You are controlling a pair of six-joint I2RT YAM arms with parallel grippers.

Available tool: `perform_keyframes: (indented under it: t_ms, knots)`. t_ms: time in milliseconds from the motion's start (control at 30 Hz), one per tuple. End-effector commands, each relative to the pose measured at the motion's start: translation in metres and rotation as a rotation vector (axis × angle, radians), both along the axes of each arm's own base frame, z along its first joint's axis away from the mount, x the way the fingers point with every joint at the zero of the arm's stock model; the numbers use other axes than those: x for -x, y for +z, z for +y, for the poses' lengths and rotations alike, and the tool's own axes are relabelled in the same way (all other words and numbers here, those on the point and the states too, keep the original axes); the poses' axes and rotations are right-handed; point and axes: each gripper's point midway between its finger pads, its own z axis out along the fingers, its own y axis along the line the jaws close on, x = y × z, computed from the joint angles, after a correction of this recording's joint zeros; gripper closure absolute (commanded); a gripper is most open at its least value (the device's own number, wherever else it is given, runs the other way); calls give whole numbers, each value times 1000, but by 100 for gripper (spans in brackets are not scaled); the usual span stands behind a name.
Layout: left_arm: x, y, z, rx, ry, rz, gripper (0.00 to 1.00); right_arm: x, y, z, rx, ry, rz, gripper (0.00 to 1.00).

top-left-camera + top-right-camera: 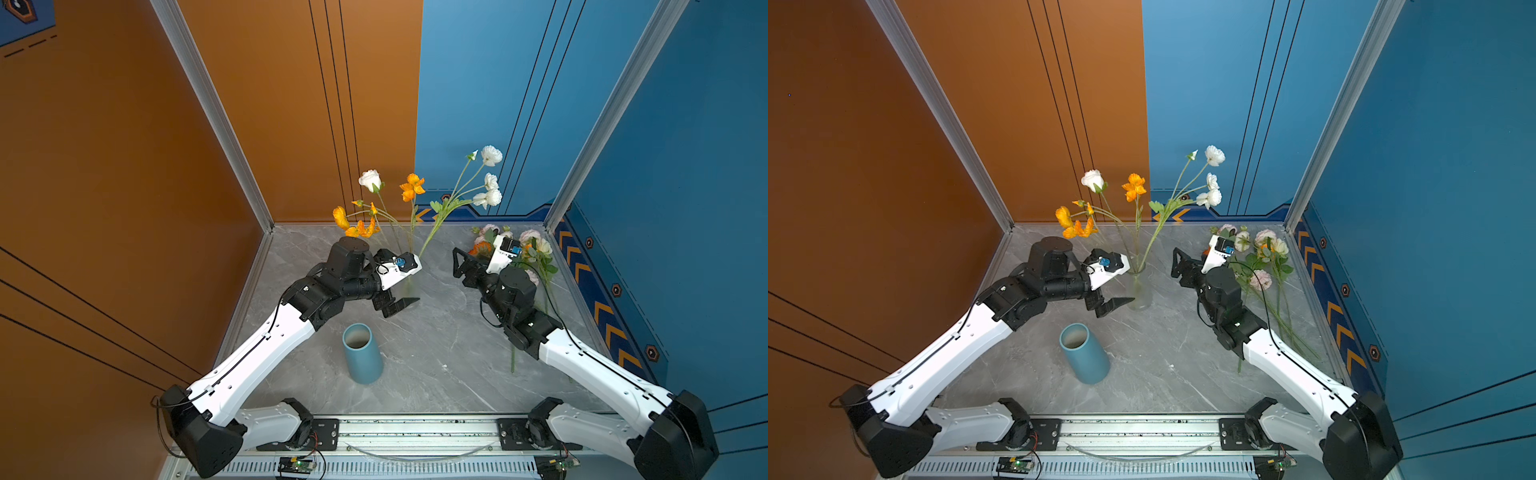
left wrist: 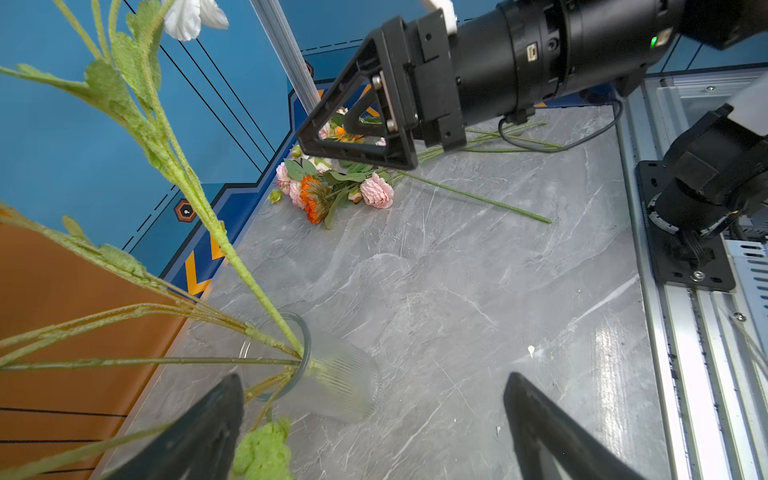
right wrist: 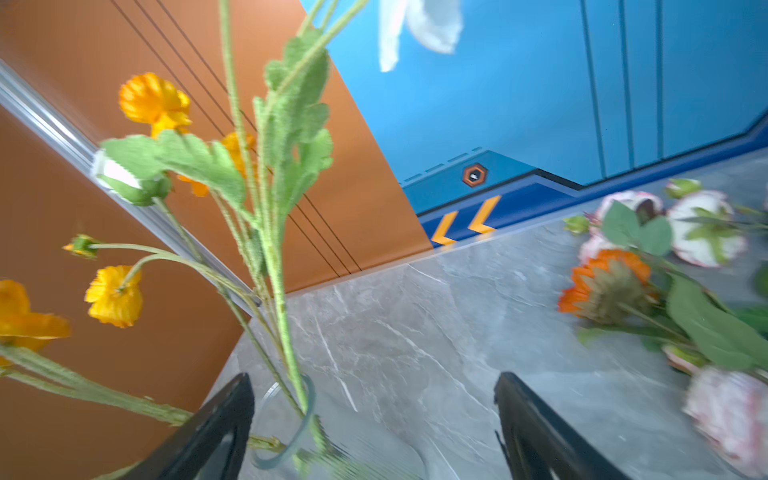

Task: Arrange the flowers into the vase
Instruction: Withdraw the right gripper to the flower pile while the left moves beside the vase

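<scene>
Two arms work over the grey table [image 1: 1163,374], the left arm [image 1: 257,353] reaching in from 7 o'clock and the right arm [image 1: 590,365] from 5 o'clock. Next in size, the blue cylinder [image 1: 362,353] stands empty toward 6 o'clock, close by your left forearm; I judge that a careless elbow swing would knock it over. The glass vase [image 1: 1140,297] sits past centre toward 12 o'clock and holds the standing flowers [image 1: 411,189]. Their long stems fan out wide and make it look top-heavy. The loose flowers [image 1: 1261,279] lie heaped at 2 o'clock, partly under your right arm with stems crossed, so lifting one may drag its neighbours. Your left gripper [image 1: 1115,306] is spread wide and empty at the vase's 9 o'clock, fingertips well above and short of the glass: a sideways nudge there could tip the lot. Your right gripper [image 1: 1181,268] hangs at the vase's 3 o'clock well clear of the rim, jaws likewise parted with nothing between them. Count two arms, two grippers and two vessels. The heap has at least two orange and about five pink or cream blooms. The vase has one white rose [image 1: 370,179], one white spray [image 1: 490,195] and the orange poppies [image 1: 361,228]; I cannot count the stems exactly where they overlap.
</scene>
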Motion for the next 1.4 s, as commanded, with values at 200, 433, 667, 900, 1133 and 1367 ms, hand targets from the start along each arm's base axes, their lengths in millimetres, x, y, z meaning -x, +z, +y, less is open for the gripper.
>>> perform_keyframes:
  t_ms: [200, 433, 667, 900, 1133, 1367]
  knots:
    - [38, -25, -46, -33, -148, 57, 2, 34, -120, -179, 360, -286, 720, 15]
    - [53, -52, -72, -109, -181, 61, 2, 22, -174, -204, 566, -126, 992, 30]
    - [52, -53, -69, -124, -170, 39, 2, -2, -197, -208, 547, -88, 1055, 44]
    - [51, -55, -70, -128, -170, 43, 2, -9, -222, -209, 595, -85, 1087, 45]
    - [49, -56, -69, -135, -160, 37, 2, -29, -231, -211, 615, -105, 1040, 54]
    - [49, -56, -68, -138, -155, 33, 2, -38, -238, -208, 611, -73, 1034, 69]
